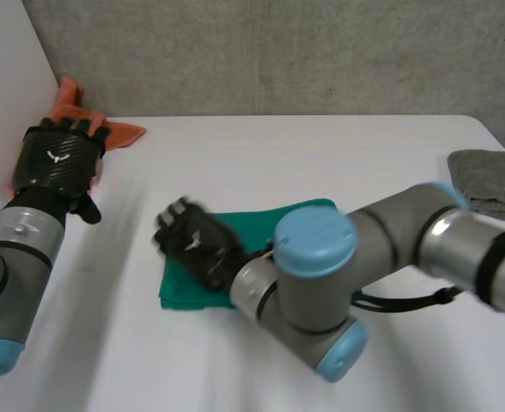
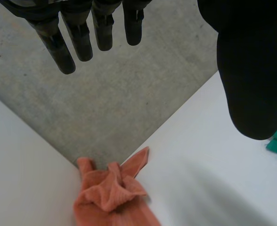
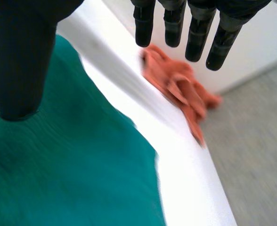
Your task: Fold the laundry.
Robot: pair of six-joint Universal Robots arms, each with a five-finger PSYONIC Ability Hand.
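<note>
A grey concrete wall (image 1: 278, 51) stood behind the white table (image 1: 321, 163). At the table's far left corner lay a crumpled orange cloth (image 1: 122, 133). The left hand (image 1: 55, 159) was over it, fingers straight and apart from the thumb, holding nothing. Mid-table, the right hand (image 1: 197, 245) was over a flat green cloth (image 1: 179, 287), fingers likewise straight and empty. A grey towel (image 1: 493, 180) lay at the right edge.

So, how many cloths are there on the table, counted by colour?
orange cloth: 1
green cloth: 1
grey cloth: 1
Total: 3
</note>
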